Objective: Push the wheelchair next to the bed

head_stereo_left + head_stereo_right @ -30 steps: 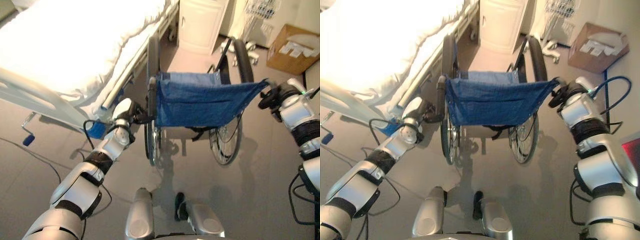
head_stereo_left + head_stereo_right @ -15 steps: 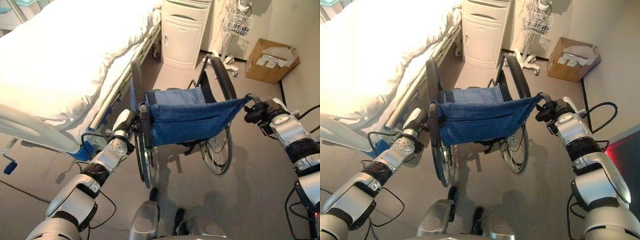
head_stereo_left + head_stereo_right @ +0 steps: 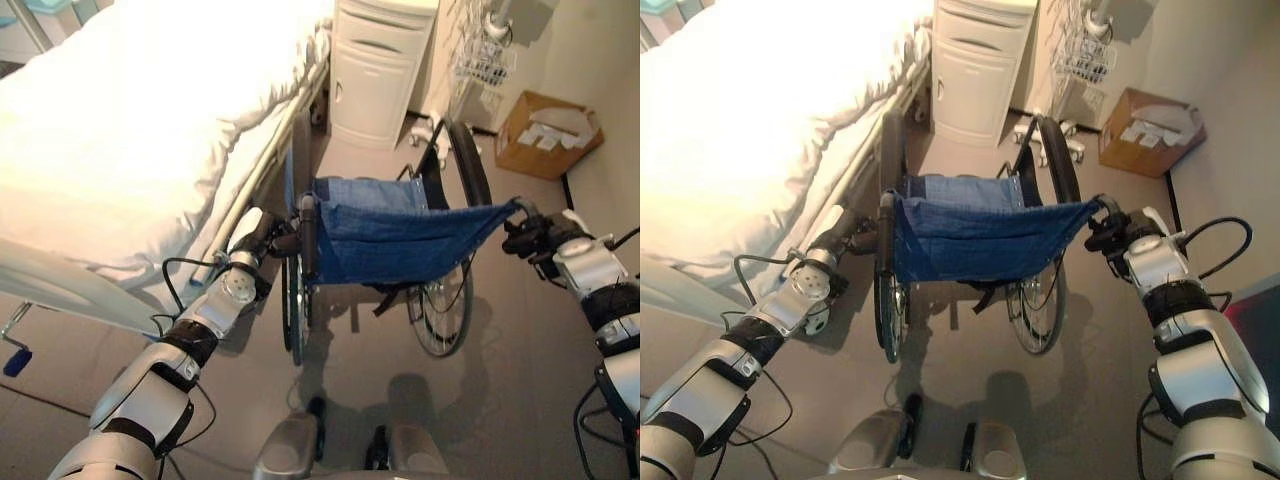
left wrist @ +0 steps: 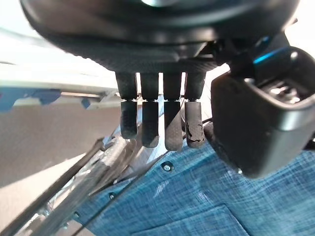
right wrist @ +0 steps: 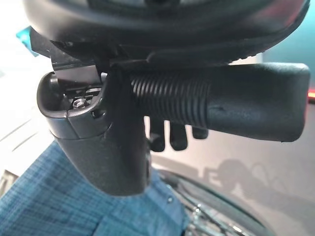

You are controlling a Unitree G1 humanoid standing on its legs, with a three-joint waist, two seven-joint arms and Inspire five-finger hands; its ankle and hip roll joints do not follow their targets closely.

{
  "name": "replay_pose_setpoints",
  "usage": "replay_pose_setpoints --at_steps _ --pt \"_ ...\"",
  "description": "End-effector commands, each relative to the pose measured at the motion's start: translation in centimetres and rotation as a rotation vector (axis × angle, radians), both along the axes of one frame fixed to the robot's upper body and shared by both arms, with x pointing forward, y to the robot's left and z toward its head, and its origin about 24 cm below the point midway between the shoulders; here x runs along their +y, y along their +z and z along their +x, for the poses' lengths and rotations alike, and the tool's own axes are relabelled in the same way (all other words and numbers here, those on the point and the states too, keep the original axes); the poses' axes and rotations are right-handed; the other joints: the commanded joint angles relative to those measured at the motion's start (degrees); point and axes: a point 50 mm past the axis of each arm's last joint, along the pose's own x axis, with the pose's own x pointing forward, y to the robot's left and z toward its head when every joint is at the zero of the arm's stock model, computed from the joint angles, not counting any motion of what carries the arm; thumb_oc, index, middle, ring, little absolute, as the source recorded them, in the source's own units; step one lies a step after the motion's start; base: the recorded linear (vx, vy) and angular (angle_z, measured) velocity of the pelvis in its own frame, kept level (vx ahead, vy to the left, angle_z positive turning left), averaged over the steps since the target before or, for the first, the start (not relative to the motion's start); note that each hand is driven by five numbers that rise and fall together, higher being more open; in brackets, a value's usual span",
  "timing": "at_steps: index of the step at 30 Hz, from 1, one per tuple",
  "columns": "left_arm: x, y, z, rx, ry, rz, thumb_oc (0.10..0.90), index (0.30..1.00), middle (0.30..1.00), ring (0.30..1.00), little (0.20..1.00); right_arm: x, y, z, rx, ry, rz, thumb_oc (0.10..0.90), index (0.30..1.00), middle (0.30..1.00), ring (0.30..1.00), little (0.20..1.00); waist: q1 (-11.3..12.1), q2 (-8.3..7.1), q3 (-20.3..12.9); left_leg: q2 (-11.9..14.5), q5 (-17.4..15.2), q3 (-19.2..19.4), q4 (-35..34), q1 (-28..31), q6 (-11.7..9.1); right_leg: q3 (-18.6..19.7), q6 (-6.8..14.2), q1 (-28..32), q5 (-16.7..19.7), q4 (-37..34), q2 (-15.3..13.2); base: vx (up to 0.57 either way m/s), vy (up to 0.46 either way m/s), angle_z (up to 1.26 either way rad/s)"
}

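You are pushing the wheelchair by its two rear push handles, left hand resting against the outside of one and right hand curling round the other, so it is rolling straight while sitting just beside the bed.

Bed cut off at frame edge — wheelchair front hidden.

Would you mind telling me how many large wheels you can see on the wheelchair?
2: the left wheel stands beside the bed, and the right wheel is on the far side from it. Small front wheels may be hidden under the seat.
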Motion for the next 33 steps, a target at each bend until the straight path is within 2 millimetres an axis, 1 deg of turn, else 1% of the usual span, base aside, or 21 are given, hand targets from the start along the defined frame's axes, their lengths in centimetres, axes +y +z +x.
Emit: replay_pose_setpoints --at_steps 1,4,6,7,8,10,11,12,13,14,15,17,18,19,20,21,24,25,26,29,33 --pt "-3.0 4.0 0.6 -0.246 -0.14 -0.053 0.4 0.3 0.3 0.3 0.3 9.9 0.9 2.2 -0.14 0.393 0.295 0.4 0.3 0.3 0.3 0.3 -0.8 -2.8 -0.2 -2.9 -8.4 1.2 0.1 3.2 -1.0 1.7 3.0 -2.5 21.6 -22.2 -2.7 0.23 -0.169 0.49" --pt "-3.4 5.5 1.4 -0.3 -0.14 -0.047 0.4 0.3 0.3 0.3 0.3 10.1 3.7 3.0 -0.194 0.409 0.303 0.4 0.3 0.3 0.3 0.3 -0.7 -3.61 0.0 -3.8 -7.9 1.2 0.3 1.1 -1.3 0.5 1.8 -1.1 20.6 -24.5 -1.6 0.13 -0.169 0.66" --pt "-3.8 6.1 1.8 -0.314 -0.134 -0.072 0.4 0.3 0.3 0.3 0.3 10.4 4.7 3.3 -0.213 0.42 0.328 0.4 0.3 0.3 0.3 0.3 -0.8 -3.46 -0.6 -3.2 -7.3 0.7 1.3 0.0 -2.1 1.7 0.9 0.1 17.9 -22.4 -0.8 0.31 -0.155 0.34" --pt "-3.8 5.9 1.8 -0.311 -0.132 -0.082 0.4 0.3 0.3 0.3 0.3 10.5 4.8 3.3 -0.209 0.426 0.333 0.4 0.3 0.3 0.3 0.3 -0.9 -3.77 -1.2 -2.1 -8.3 1.5 2.8 0.5 -3.1 0.9 0.1 2.0 16.7 -23.1 -1.7 0.33 -0.094 0.27" --pt "-3.8 5.9 1.8 -0.309 -0.133 -0.084 0.4 0.3 0.3 0.3 0.3 10.4 4.9 3.3 -0.209 0.424 0.333 0.4 0.3 0.3 0.3 0.3 -1.0 -3.88 -1.3 -1.7 -8.3 1.6 3.4 0.7 -3.3 0.9 -0.1 2.5 16.5 -23.3 -1.7 0.4 -0.112 0.19" --pt "-4.1 5.6 1.8 -0.304 -0.137 -0.089 0.4 0.3 0.3 0.3 0.3 10.3 4.8 3.2 -0.2 0.425 0.34 0.4 0.3 0.3 0.3 0.3 -2.2 -4.26 -2.4 1.4 -7.6 2.2 5.4 4.2 -4.7 0.2 -0.8 4.2 16.3 -24.6 -2.1 0.35 -0.031 0.06" --pt "-4.2 5.3 1.7 -0.299 -0.131 -0.096 0.4 0.3 0.3 0.3 0.3 10.2 4.6 3.1 -0.191 0.427 0.352 0.4 0.3 0.3 0.3 0.3 -3.0 -3.93 -3.4 3.6 -5.9 2.5 5.1 6.8 -5.8 -0.3 -1.1 5.1 15.8 -25.3 -1.9 0.35 0.032 0.31" --pt "-4.2 5.2 1.7 -0.297 -0.124 -0.107 0.4 0.3 0.3 0.3 0.3 10.0 4.4 3.0 -0.183 0.427 0.351 0.4 0.3 0.3 0.3 0.3 -3.4 -3.83 -4.0 4.8 -3.3 2.6 6.9 7.3 -6.6 -0.5 -1.8 6.0 15.3 -25.5 -1.8 0.27 0.022 0.43" --pt "-4.2 5.2 1.7 -0.297 -0.123 -0.11 0.4 0.3 0.3 0.3 0.3 10.0 4.4 2.9 -0.181 0.427 0.352 0.4 0.3 0.3 0.3 0.3 -3.5 -3.81 -4.1 5.2 -2.4 2.7 8.2 7.0 -6.8 -0.6 -2.1 6.4 15.0 -25.6 -1.8 0.27 -0.037 0.43" --pt "-4.3 5.4 1.7 -0.298 -0.123 -0.116 0.4 0.3 0.3 0.3 0.3 10.1 3.9 2.8 -0.18 0.424 0.369 0.4 0.3 0.3 0.3 0.3 -3.1 -4.2 -3.9 6.4 1.2 3.8 13.5 3.6 -7.2 -0.9 -3.0 8.9 14.2 -26.1 -1.7 0.25 -0.058 0.27" --pt "-4.3 5.5 1.7 -0.301 -0.125 -0.116 0.4 0.3 0.3 0.3 0.3 10.3 3.6 2.7 -0.183 0.423 0.381 0.4 0.3 0.3 0.3 0.3 -2.8 -4.39 -3.4 7.0 2.5 4.6 14.1 1.0 -7.0 -0.8 -3.4 10.5 13.6 -26.1 -1.5 0.3 -0.049 0.13" --pt "-4.5 5.8 1.8 -0.308 -0.131 -0.119 0.4 0.3 0.3 0.3 0.3 10.8 3.1 2.6 -0.184 0.42 0.393 0.4 0.3 0.3 0.3 0.3 -1.6 -3.88 -1.6 7.2 4.9 6.2 11.0 -4.4 -7.4 0.1 -3.8 13.9 12.3 -26.3 -0.1 0.23 0.036 -0.18" --pt "-4.6 5.8 1.9 -0.31 -0.132 -0.12 0.4 0.3 0.3 0.3 0.3 10.9 3.0 2.6 -0.183 0.42 0.392 0.4 0.3 0.3 0.3 0.3 -1.4 -3.65 -1.2 7.3 5.5 6.4 10.4 -4.9 -7.7 0.2 -3.9 14.9 12.0 -26.4 0.2 0.3 0.162 -0.12" --pt "-4.8 5.8 1.9 -0.314 -0.128 -0.131 0.4 0.3 0.3 0.3 0.3 11.4 2.6 2.6 -0.179 0.425 0.385 0.4 0.3 0.3 0.3 0.3 -0.4 -2.47 0.1 7.2 9.8 7.1 5.6 -8.6 -9.2 1.1 -4.3 18.6 11.1 -27.7 1.8 0.28 0.176 0.0" --pt "-4.8 5.8 1.9 -0.314 -0.126 -0.136 0.4 0.3 0.3 0.3 0.3 11.5 2.5 2.6 -0.178 0.427 0.384 0.4 0.3 0.3 0.3 0.3 0.0 -1.97 0.4 7.0 11.1 7.2 3.6 -9.7 -9.6 1.5 -4.4 19.5 10.8 -27.9 2.3 0.47 0.31 0.02" --pt "-4.9 5.5 1.8 -0.308 -0.113 -0.151 0.4 0.3 0.3 0.3 0.3 11.8 2.0 2.5 -0.17 0.434 0.393 0.4 0.3 0.3 0.3 0.3 1.3 -0.43 1.1 5.8 14.3 6.7 -2.1 -12.0 -10.5 3.2 -4.6 22.0 9.8 -28.4 3.7 0.38 0.277 -0.11" --pt "-4.6 5.3 1.7 -0.307 -0.104 -0.155 0.4 0.3 0.3 0.3 0.3 12.0 1.8 2.4 -0.161 0.439 0.392 0.4 0.3 0.3 0.3 0.3 1.9 0.41 1.1 5.6 13.9 7.8 -5.5 -11.3 -10.5 3.8 -4.2 23.6 8.7 -28.7 3.5 0.28 0.229 -0.63" --pt "-4.3 5.1 1.7 -0.287 -0.098 -0.16 0.4 0.3 0.3 0.3 0.3 11.9 1.2 2.3 -0.148 0.433 0.413 0.4 0.3 0.3 0.3 0.3 1.9 0.41 -0.3 5.7 10.6 9.4 -7.5 -9.1 -9.4 3.2 -3.3 24.3 8.1 -29.1 2.0 0.2 0.179 -0.6" --pt "-4.2 5.0 1.7 -0.285 -0.097 -0.159 0.4 0.3 0.3 0.3 0.3 11.9 1.1 2.3 -0.148 0.434 0.416 0.4 0.3 0.3 0.3 0.3 2.0 0.38 -0.5 5.6 10.3 9.4 -7.8 -8.7 -9.3 3.1 -3.1 24.4 8.1 -29.2 1.7 0.23 0.224 -0.5" --pt "-3.4 5.1 1.6 -0.277 -0.092 -0.124 0.4 0.3 0.3 0.3 0.3 12.1 0.5 2.0 -0.135 0.441 0.451 0.4 0.3 0.3 0.3 0.3 2.8 0.14 -2.9 4.1 6.9 8.7 -10.6 -4.3 -7.6 1.7 -1.1 24.3 8.7 -30.7 -0.3 0.13 0.171 -0.36" --pt "-3.0 6.2 2.1 -0.307 -0.085 -0.107 0.4 0.3 0.3 0.3 0.3 12.6 1.4 2.5 -0.157 0.453 0.482 0.4 0.3 0.3 0.3 0.3 3.7 -0.55 -3.7 3.0 6.1 8.5 -11.5 -4.2 -6.7 0.2 0.6 22.7 10.4 -32.0 -2.1 0.02 0.093 -0.28"
